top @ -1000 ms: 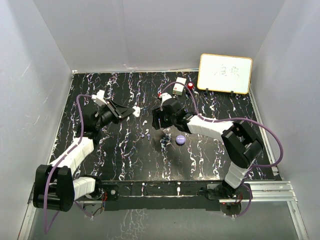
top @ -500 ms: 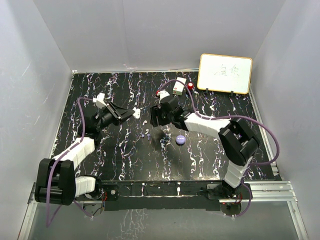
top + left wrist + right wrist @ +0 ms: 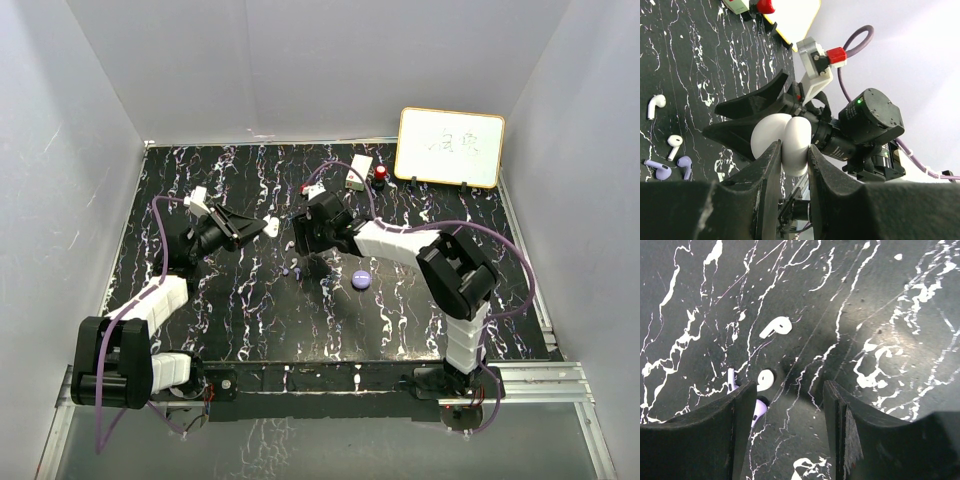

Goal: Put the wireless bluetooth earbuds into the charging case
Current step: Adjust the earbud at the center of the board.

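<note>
While the wireless bluetooth earbuds lie loose on the black, white-veined table, both arms reach toward the middle. Two white earbuds and two purple earbuds rest close together near the table's centre. Just above them hangs the right gripper, its jaws apart with only bare table between them; one white earbud shows just beside one finger. To the left of the earbuds, the left gripper hovers off the table, clamped tight on a white charging case. A round purple case lies on the table, to the right of the earbuds. A red knob and a small whiteboard stand near the far edge.
</note>
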Tool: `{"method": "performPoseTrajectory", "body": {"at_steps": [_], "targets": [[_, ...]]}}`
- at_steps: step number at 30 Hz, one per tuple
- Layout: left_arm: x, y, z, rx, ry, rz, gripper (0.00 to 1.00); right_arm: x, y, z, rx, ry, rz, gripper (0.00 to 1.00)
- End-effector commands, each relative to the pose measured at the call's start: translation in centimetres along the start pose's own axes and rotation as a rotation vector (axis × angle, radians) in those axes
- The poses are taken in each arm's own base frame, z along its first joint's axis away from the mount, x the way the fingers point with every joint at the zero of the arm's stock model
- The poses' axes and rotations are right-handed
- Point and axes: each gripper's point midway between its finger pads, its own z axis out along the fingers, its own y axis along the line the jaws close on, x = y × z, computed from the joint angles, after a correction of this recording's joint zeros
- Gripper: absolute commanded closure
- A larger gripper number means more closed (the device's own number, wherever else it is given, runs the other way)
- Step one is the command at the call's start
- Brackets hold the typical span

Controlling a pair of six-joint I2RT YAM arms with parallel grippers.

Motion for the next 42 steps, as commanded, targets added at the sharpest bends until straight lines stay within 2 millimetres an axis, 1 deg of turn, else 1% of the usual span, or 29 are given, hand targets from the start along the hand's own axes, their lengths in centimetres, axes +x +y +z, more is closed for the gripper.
{"method": "performPoseTrajectory", "body": {"at_steps": [1, 10, 16, 19, 22, 27, 35, 38, 42], "targets": [[-0.3, -1.3, -0.2, 0.041, 0.011, 0.021, 1.00, -1.2, 2.1, 0.4, -0.045, -0.024, -0.028, 0.47], [-0.5, -1.2, -0.4, 0.032, 0.010, 0.015, 1.00, -0.1, 2.7, 1.4, -0.075, 0.006, -0.024, 0.50], [-0.9, -1.0, -0.7, 0.025, 0.002, 0.007, 1.00, 0.0, 2.9, 2.0, -0.073, 0.012, -0.024, 0.53], [-1.1, -1.0, -1.0, 0.024, -0.005, 0.006, 1.00, -0.4, 2.7, 2.5, -0.055, -0.002, -0.014, 0.53], [-1.2, -0.9, -1.2, 0.023, -0.009, 0.005, 1.00, -1.3, 2.7, 3.1, -0.040, -0.013, 0.000, 0.53], [-1.3, -0.9, -1.7, 0.022, -0.016, 0.003, 1.00, -2.3, 2.9, 3.4, -0.025, -0.025, 0.024, 0.52], [-1.6, -0.8, -2.3, 0.023, -0.028, 0.002, 1.00, -2.7, 3.7, 3.5, -0.058, -0.024, 0.036, 0.53], [-1.7, -0.8, -2.6, 0.022, -0.033, 0.001, 1.00, -2.8, 3.6, 3.9, -0.051, -0.026, 0.044, 0.53], [-1.9, -0.8, -2.9, 0.021, -0.040, 0.001, 1.00, -3.0, 2.9, 4.7, -0.001, -0.023, 0.058, 0.52]]}}
